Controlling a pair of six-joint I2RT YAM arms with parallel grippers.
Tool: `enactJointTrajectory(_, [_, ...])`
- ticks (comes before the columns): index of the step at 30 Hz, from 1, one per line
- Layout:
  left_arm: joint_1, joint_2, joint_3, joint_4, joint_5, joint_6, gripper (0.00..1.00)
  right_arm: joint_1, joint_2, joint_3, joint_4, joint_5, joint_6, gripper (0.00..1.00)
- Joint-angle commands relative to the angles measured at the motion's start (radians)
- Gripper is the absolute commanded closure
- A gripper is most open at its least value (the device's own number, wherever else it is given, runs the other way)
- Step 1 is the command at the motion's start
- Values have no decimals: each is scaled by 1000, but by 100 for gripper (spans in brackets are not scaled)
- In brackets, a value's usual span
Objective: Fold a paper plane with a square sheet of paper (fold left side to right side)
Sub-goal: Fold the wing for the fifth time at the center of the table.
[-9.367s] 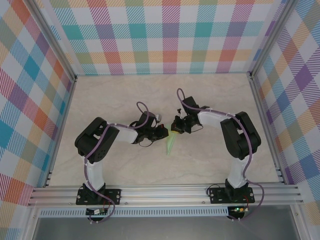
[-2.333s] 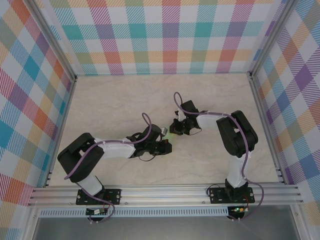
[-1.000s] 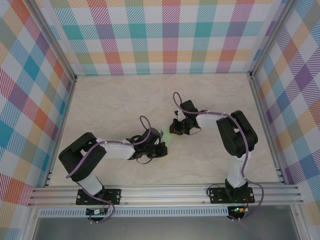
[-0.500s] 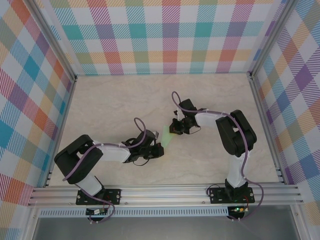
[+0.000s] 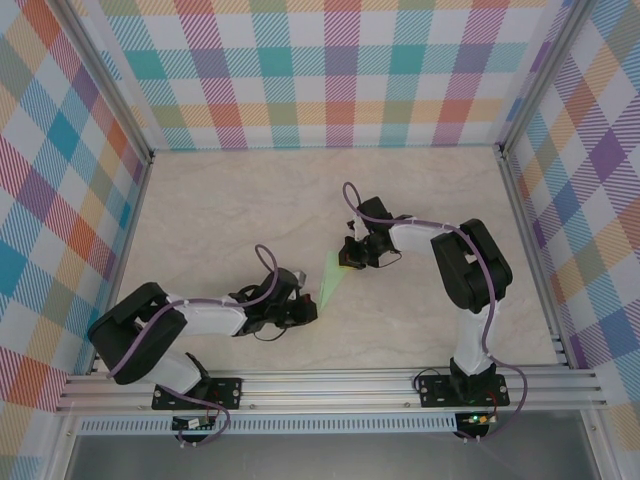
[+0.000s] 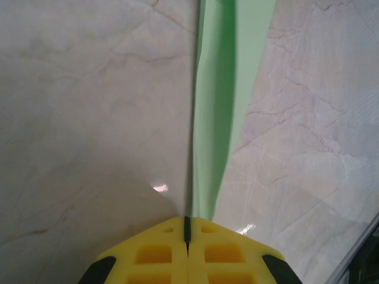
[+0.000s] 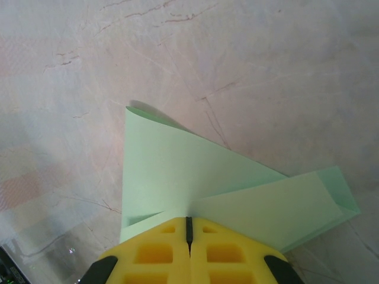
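Observation:
The square sheet of paper is folded into a narrow, pale green paper plane [image 5: 330, 280] that lies mid-table, its point toward the near left. My left gripper [image 5: 308, 310] is shut at that pointed end. In the left wrist view the paper plane [image 6: 222, 89] tapers down into the slit of the left gripper [image 6: 188, 220]. My right gripper [image 5: 348, 262] is shut on the wide far end. In the right wrist view two creased flaps of the paper plane [image 7: 177, 171] meet at the slit of the right gripper [image 7: 189, 220].
The beige marbled table [image 5: 230, 210] is boxed in by plaid walls, with aluminium rails along the sides and the front rail [image 5: 330, 385] by the arm bases. Open tabletop lies to the far left and the near right of the paper.
My left gripper has slid toward the near left along the paper to its point, uncovering more green. The right gripper has hardly moved.

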Motion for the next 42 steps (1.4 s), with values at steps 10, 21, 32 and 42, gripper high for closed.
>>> enactJointTrajectory(10, [58,33,175,-10,186,47,100,-7,57,-16,-93,107,-22,100])
enactJointTrajectory(21, [59,217,228,1,156,70,100,-7,63,-14,-111,117,-26,100])
enactJointTrajectory(32, [74,218,104,-19,128,69,100,-10,83,9,-162,155,-39,100])
enactJointTrajectory(42, [67,182,33,-10,213,65,100,-22,100,22,-174,145,-38,100])
